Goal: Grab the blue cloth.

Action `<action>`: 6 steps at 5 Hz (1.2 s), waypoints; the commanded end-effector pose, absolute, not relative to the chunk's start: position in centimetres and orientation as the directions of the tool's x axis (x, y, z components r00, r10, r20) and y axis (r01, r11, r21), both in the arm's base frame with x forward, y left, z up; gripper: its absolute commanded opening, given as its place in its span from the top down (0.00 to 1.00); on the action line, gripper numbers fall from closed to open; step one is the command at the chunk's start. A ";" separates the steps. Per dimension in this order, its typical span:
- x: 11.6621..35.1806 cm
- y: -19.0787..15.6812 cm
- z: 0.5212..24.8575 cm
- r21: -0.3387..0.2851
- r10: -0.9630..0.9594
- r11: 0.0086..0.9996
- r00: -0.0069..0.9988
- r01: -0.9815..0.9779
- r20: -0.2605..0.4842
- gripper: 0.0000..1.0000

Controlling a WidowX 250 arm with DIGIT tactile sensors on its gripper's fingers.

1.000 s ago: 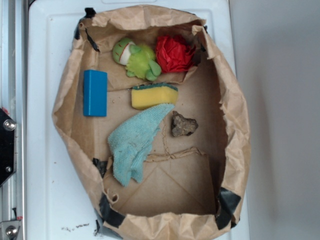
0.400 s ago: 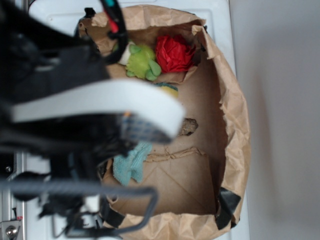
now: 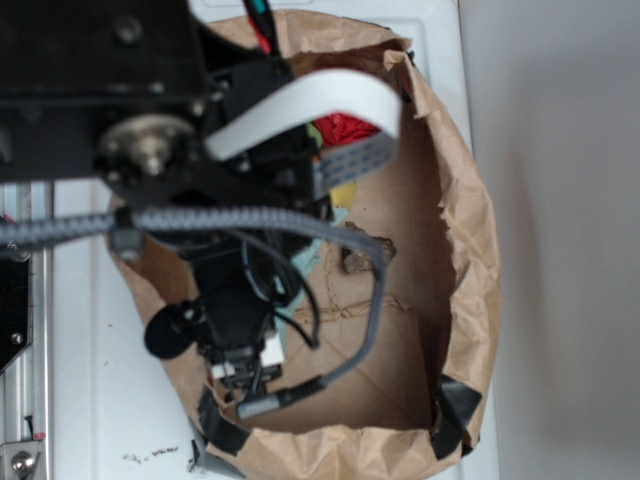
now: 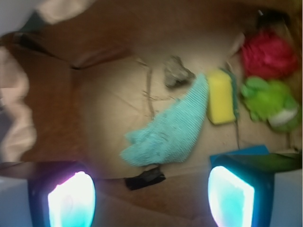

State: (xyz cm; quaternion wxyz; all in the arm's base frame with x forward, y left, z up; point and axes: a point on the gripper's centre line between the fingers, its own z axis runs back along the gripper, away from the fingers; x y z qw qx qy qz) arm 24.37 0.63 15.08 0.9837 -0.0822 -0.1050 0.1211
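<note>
Looking down in the exterior view: the black robot arm (image 3: 200, 150) with its white flat ribbon cable (image 3: 310, 105) and grey braided cable (image 3: 200, 222) covers most of the crumpled brown paper bag (image 3: 470, 250), which is laid open as a shallow tray. Only a sliver of the soft light teal-blue terry cloth (image 3: 305, 258) shows, just right of the arm and left of the rough grey-brown stone (image 3: 362, 255). A scrap of the red ruffled pompom (image 3: 345, 127) and a yellow edge of the sponge (image 3: 343, 193) peek out beyond it. The gripper is hidden by the arm's own body here; its state cannot be told from this view.

Wrist view: the two fingers (image 4: 71, 198) stand wide apart at the bottom corners, nothing between them, so the gripper (image 4: 150, 196) is released and above the bag floor. The cloth (image 4: 170, 132) lies flat in an elongated wedge, its narrow tip touching the yellow sponge with green top (image 4: 220, 97), its broad ragged end near the black tape patch (image 4: 144, 176). The stone (image 4: 177, 73) sits just beyond it. The green plush toy (image 4: 270, 101) and hard blue block (image 4: 246, 152) lie to the right.

Judgement: the cloth is light, limp and fuzzy, not slippery and not fragile; it will bunch up when pinched. Best hold is the thick middle, clear of sponge and stone.
</note>
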 end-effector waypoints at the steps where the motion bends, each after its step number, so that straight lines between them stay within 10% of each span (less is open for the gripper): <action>1: 24.1 0.0 15.4 -0.159 0.259 0.961 0.936 -0.225 0.238 0.00; 6: 27.3 -1.6 13.1 -0.181 0.457 0.889 0.845 -0.421 0.278 0.00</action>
